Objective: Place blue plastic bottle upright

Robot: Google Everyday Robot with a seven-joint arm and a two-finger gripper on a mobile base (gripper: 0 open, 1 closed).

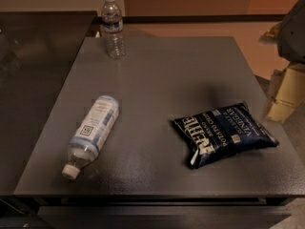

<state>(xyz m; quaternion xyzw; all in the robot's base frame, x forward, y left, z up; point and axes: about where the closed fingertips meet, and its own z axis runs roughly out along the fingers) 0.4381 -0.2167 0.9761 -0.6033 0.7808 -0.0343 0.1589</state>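
The blue plastic bottle (93,130) lies on its side on the dark grey table (167,66), at the left front. Its white cap points toward the front left edge, and its pale blue-and-white label with a small square mark faces up. My gripper (285,93) shows as a pale yellowish part under a grey arm piece at the right edge of the view. It hangs beyond the table's right side, far from the bottle, with nothing seen in it.
A smaller clear bottle (113,26) with a narrow dark label stands upright at the table's back left. A dark blue chip bag (221,133) lies flat at the right front. A lower dark surface (33,56) adjoins the table on the left.
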